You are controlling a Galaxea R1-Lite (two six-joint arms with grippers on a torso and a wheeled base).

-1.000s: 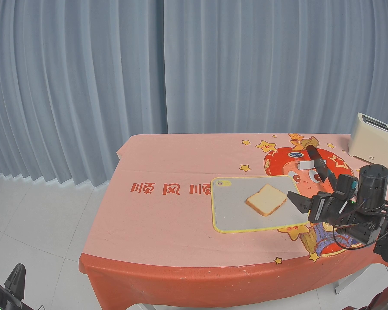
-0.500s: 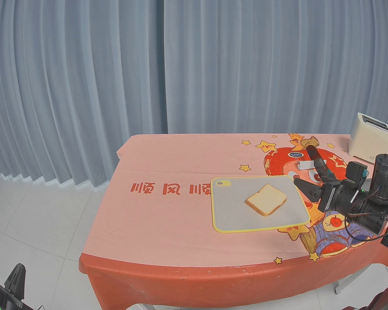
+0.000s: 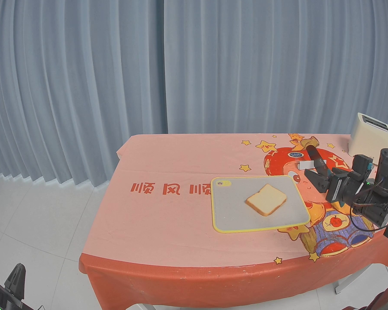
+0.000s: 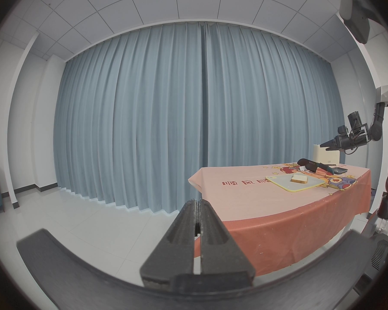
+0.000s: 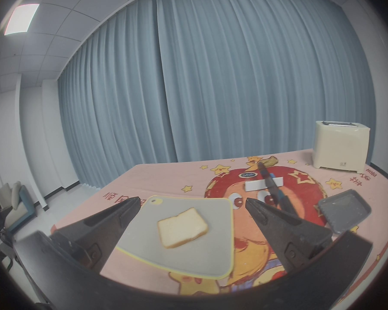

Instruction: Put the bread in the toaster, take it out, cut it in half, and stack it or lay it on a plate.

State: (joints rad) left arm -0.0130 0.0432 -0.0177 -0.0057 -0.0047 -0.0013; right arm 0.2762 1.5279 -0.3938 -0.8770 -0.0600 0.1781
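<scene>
Lying on board (image 3: 230,207), bread (image 3: 266,199); knife (image 3: 317,160) between it and toaster (image 3: 372,142); right fingers (image 5: 103,229) spread; left fingers (image 4: 181,242) closed.

Bread (image 3: 266,199) on cutting board (image 3: 233,214), left of right gripper (image 3: 314,174); knife (image 3: 315,155) just beyond it, toaster (image 3: 372,141) farther back right.
</scene>
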